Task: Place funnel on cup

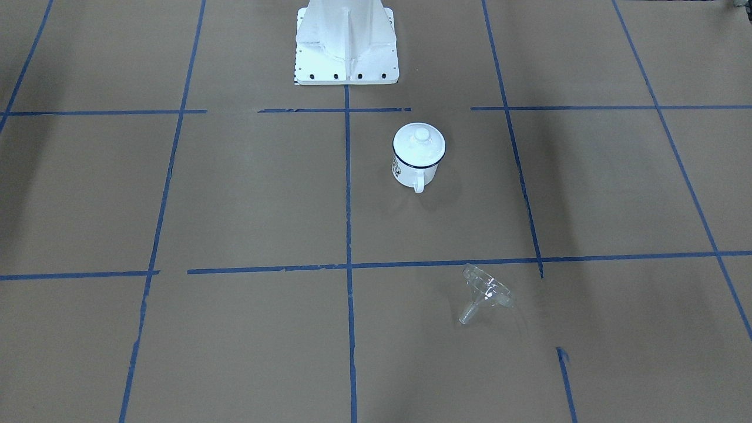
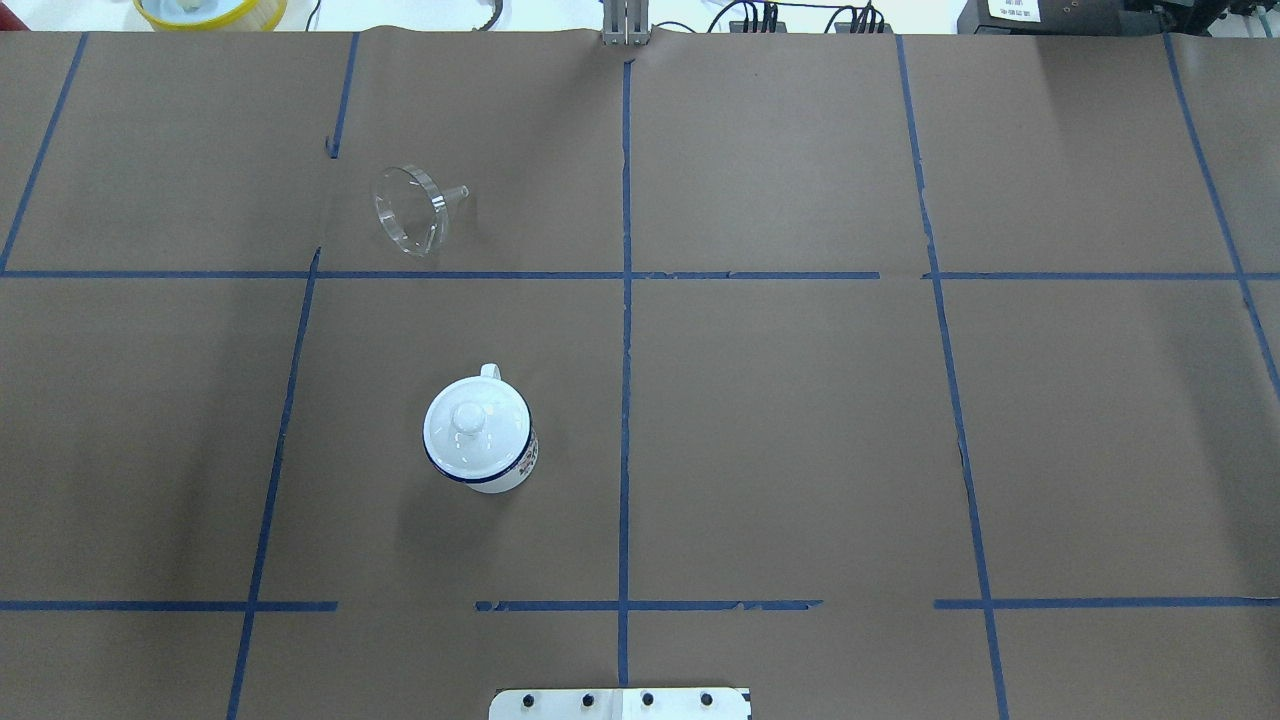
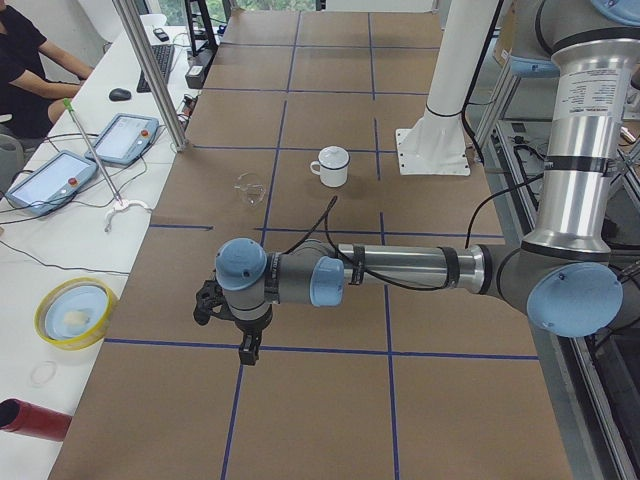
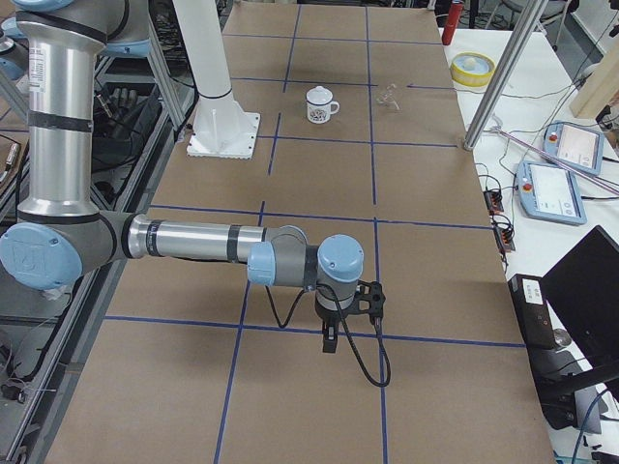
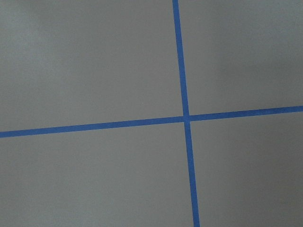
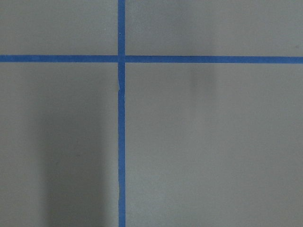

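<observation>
The clear funnel (image 1: 484, 291) lies on its side on the brown paper, stem pointing away from the cup; it also shows in the overhead view (image 2: 412, 208). The white enamel cup (image 1: 414, 174) with a blue rim stands upright nearer the robot base (image 2: 520, 465), with a round white knobbed lid (image 1: 419, 143) on top. My left gripper (image 3: 245, 350) shows only in the exterior left view, far from both things; I cannot tell if it is open. My right gripper (image 4: 329, 343) shows only in the exterior right view, also far away; I cannot tell its state. Both wrist views show only paper and blue tape.
The white robot base (image 1: 346, 47) stands behind the cup. A yellow bowl (image 3: 75, 310), teach pendants (image 3: 125, 137), a metal post (image 3: 150, 70) and a seated operator (image 3: 30, 60) are along the far table side. Blue tape lines (image 2: 625, 300) cross the paper.
</observation>
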Tool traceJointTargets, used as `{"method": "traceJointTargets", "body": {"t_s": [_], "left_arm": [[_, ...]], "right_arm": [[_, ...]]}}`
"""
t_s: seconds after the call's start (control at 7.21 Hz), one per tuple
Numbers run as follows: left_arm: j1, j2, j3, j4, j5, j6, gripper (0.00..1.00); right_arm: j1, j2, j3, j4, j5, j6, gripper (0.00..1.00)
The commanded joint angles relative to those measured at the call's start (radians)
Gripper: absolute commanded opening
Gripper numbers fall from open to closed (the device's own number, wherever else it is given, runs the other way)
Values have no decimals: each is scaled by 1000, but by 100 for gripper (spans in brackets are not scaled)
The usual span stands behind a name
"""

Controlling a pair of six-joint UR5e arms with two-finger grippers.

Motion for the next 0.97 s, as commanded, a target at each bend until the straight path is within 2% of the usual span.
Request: {"method": "traceJointTargets", "body": {"t_s": [0.0,0.28,0.42,0.55,0.69,0.83], "left_arm": [[2,-1,3,2,4,0,100],[3,-17,-7,2,4,-2,100],[5,-38,-45,6,4,-6,100],[29,-40,-114,6,4,-98,100],[140,-41,-226,8,7,-261,100],[230,-73,-281,5,9,-386,100]], "right_arm": [[0,0,0,0,0,0,100],[0,0,0,0,0,0,100],[0,0,0,0,0,0,100],[0,0,0,0,0,0,100],[0,0,0,0,0,0,100],[0,0,0,0,0,0,100]]}}
